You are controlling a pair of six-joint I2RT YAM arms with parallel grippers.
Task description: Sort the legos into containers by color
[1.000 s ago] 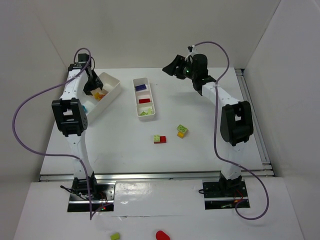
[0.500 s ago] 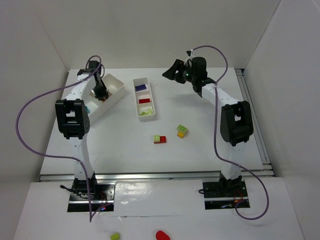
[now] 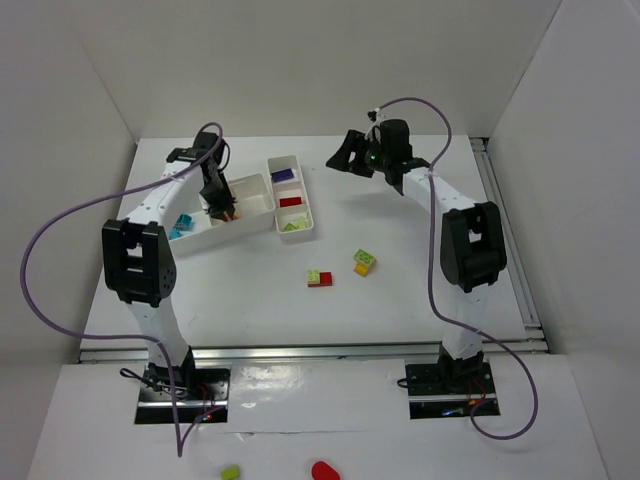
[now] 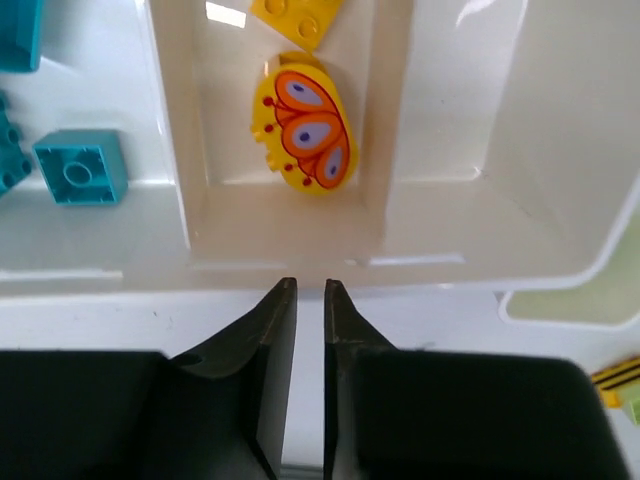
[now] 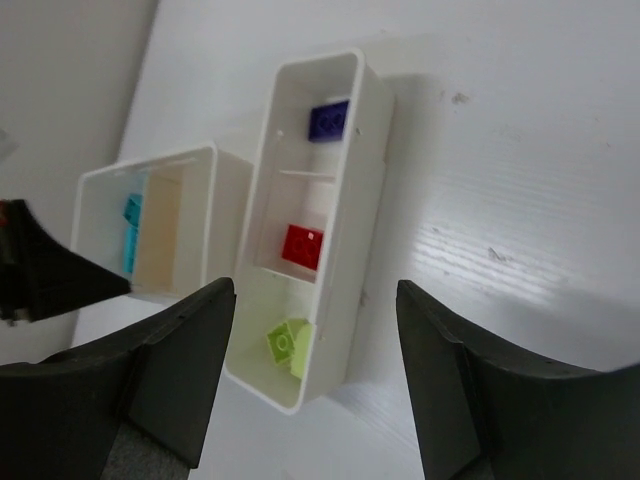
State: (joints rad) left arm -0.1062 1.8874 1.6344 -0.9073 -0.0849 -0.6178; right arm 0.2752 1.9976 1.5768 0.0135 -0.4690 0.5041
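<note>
The table (image 3: 420, 300) carries the wider tray (image 3: 245, 226) toward its far left corner, with the narrow tray (image 3: 295, 237) just beside it. The left gripper (image 4: 305, 285) hangs over the wider tray's wall, jaws clenched on nothing. The right gripper (image 3: 348, 152) sits above the far edge, jaws spread and empty. Cyan bricks (image 3: 180, 225) and a yellow butterfly piece (image 4: 305, 135) lie in the wider tray. Purple (image 3: 282, 175), red (image 3: 290, 201) and lime (image 3: 293, 226) bricks each fill one narrow compartment. Two mixed clumps (image 3: 320, 278) (image 3: 364, 262) lie mid-table.

White table (image 3: 420, 300), white walls (image 3: 300, 60), small red object (image 3: 323, 469)
</note>
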